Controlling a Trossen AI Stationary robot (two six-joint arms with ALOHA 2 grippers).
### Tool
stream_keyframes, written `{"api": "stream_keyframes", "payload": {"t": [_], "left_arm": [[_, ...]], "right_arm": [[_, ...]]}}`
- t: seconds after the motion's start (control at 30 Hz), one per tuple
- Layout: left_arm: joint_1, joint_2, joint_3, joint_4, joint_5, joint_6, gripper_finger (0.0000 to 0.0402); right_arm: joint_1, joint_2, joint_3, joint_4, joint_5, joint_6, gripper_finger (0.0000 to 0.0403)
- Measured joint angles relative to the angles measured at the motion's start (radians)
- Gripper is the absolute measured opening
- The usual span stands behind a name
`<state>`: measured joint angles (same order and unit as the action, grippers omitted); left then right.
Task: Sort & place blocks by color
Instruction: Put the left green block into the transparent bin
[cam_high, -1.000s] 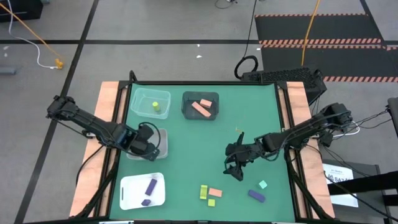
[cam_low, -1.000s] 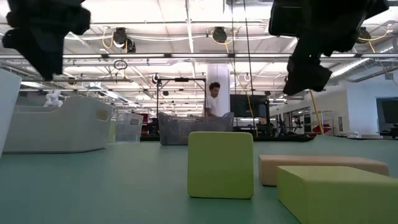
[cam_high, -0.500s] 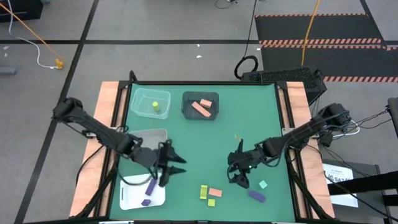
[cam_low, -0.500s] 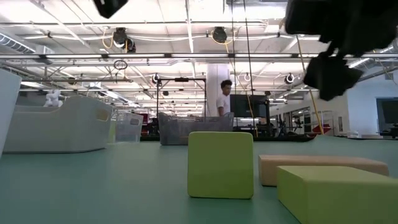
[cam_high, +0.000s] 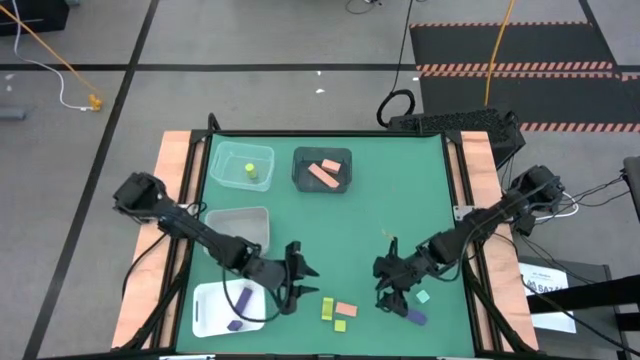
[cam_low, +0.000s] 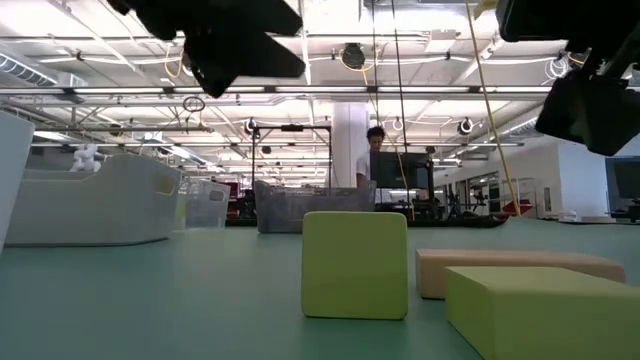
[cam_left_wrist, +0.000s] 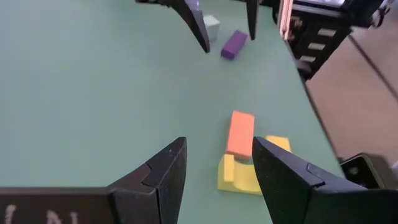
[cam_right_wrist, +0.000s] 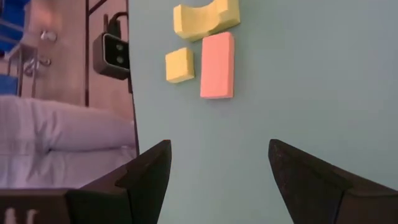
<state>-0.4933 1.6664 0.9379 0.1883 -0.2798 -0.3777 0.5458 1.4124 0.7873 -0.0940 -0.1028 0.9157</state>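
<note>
Green table, both grippers wide, empty, flanking orange block; mint cube maybe behind right.

the left hand has swung from over the grey-white bin out toward the orange block, fingers spread. the right hand has slid nearer that block too. the person behind has shifted rightward.

Printed text visible on a white sign beside the table.
</note>
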Motion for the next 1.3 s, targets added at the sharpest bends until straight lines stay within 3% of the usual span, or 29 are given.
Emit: {"api": "stream_keyframes", "payload": {"t": [0.2,0.43,0.7,1.3], "left_arm": [[-0.007,0.073,0.0,0.061,0.005,0.02,0.0184],[-0.021,0.169,0.0,0.208,0.006,0.08,0.0184],[-0.026,0.257,0.0,0.254,0.007,0.097,0.0184],[-0.02,0.279,0.0,0.293,0.056,0.118,0.0184]], "right_arm": [[0.028,0.0,0.0,0.008,0.098,0.087,0.0258],[0.045,0.0,0.0,0.008,0.106,0.134,0.0258],[0.046,0.0,0.0,0.008,0.114,0.147,0.0258],[0.045,0.0,0.0,0.007,0.157,0.145,0.0258]]}}
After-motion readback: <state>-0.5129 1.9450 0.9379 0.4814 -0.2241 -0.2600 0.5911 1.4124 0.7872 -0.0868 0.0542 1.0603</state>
